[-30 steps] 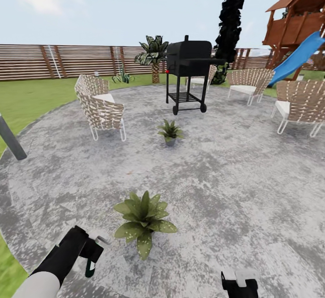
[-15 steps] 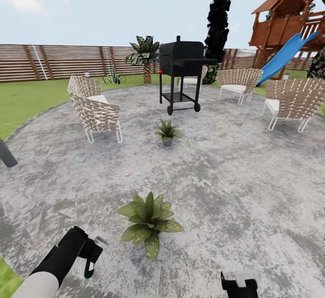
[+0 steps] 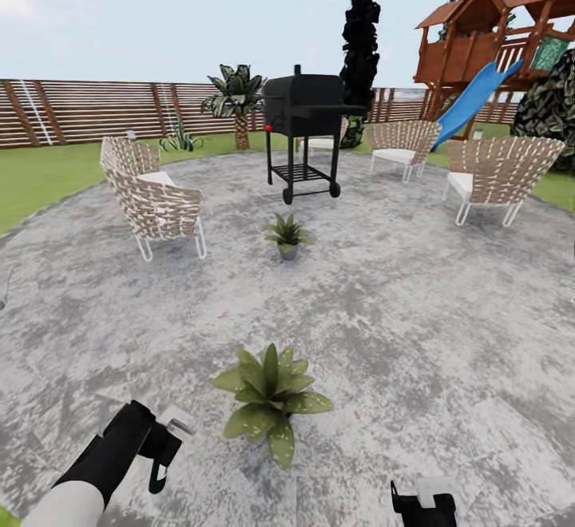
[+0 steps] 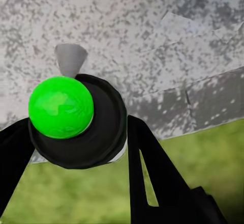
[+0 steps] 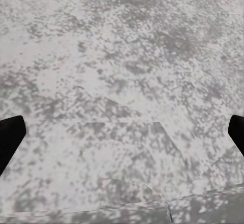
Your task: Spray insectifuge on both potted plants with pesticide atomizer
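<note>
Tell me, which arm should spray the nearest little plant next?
Probably the left. Its gripper holds the pesticide atomizer between its jaws, just beside the near potted plant. The right gripper has open jaws with only paving beneath.

Atomizer (image 4: 76,119) in left gripper (image 3: 160,451); two plants (image 3: 270,399) upright.

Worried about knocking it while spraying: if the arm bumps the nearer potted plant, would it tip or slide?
The nearer potted plant likely tips easily: broad leaves spread far beyond its hidden pot. It probably slides little on the rough paving. The leaves look floppy.
</note>
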